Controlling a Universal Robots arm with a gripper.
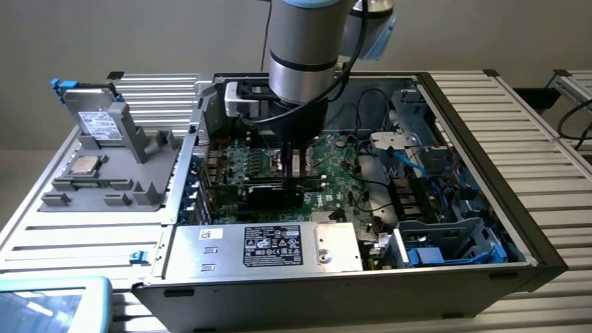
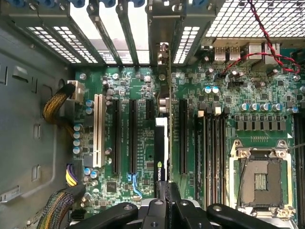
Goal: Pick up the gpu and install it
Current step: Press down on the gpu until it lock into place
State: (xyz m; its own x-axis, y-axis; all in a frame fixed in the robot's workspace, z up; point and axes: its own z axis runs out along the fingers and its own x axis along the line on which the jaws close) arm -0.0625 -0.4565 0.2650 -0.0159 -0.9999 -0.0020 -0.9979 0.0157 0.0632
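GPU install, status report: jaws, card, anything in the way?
Gripper jaws shut on gpu. Card edge-on over a motherboard expansion slot, bracket toward rear slots. Nothing blocking visible.

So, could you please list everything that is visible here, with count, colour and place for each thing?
computer case: one, black, lying open on the slatted table
table: one, silver slats, under the case
motherboard: one, green, on the case floor
gpu: one, black with a green logo, standing on edge over a motherboard slot, held at the gripper
white slot: one, white, beside the black slots
processor socket: one, silver frame, empty, beside the memory slots
power supply: one, silver with a black label, at the case's near edge
grey fixture: one, grey, at the exterior view's left, outside the case
processor chip: one, silver, on the fixture
arm: one, silver and black, above the case
gripper: one, black, shut on the gpu
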